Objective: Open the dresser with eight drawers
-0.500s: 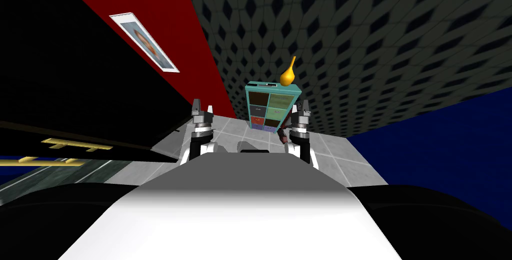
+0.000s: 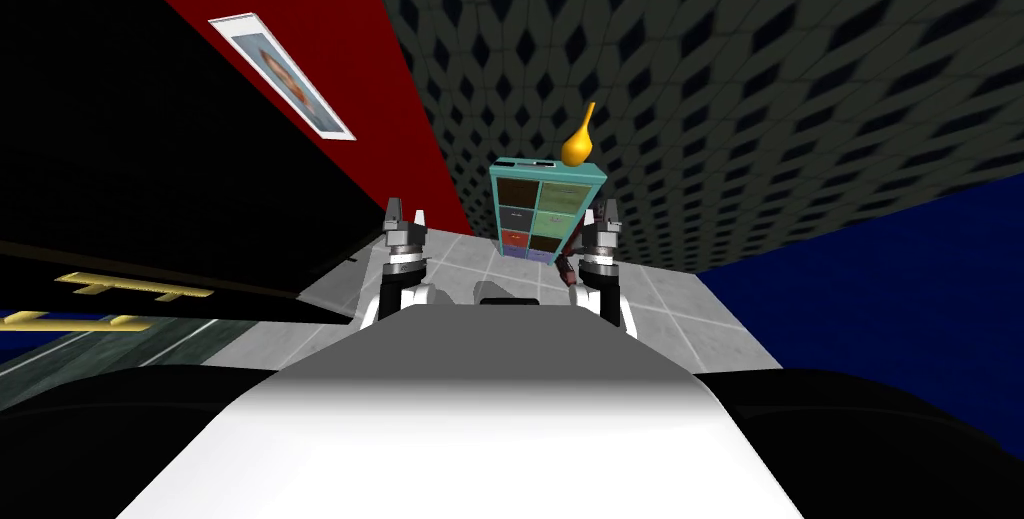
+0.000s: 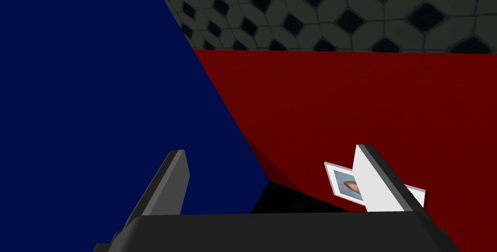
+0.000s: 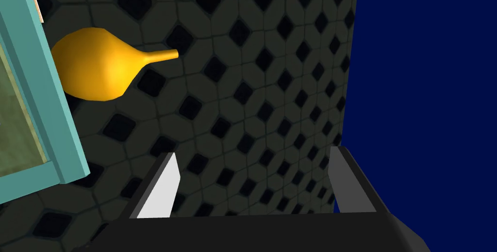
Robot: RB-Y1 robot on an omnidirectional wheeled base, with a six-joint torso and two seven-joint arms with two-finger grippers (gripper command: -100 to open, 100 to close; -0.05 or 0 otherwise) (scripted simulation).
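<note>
A teal dresser (image 2: pixel 540 211) with two columns of coloured drawers stands ahead against the dark patterned wall, its drawers all flush with the frame. A yellow gourd-shaped vase (image 2: pixel 578 143) sits on its top. My right gripper (image 2: pixel 604 215) is held up in front of the dresser's right edge, well short of it, open and empty. The right wrist view catches the dresser's teal corner (image 4: pixel 41 103) and the vase (image 4: pixel 99 64) beyond the open right gripper (image 4: pixel 252 181). My left gripper (image 2: pixel 405 213) is raised to the left of the dresser, its fingers (image 3: pixel 167 186) open and empty.
A red wall (image 2: pixel 330 53) with a framed portrait (image 2: pixel 280 75) runs along the left, a blue wall (image 2: pixel 880 273) on the right. Light floor tiles (image 2: pixel 680 313) lie between me and the dresser. A small dark red object (image 2: pixel 566 271) lies on the floor near the dresser's foot.
The whole head view has shifted slightly: the portrait slid left and the dresser sits a touch higher, so I have moved a little. Both arms keep the same pose.
</note>
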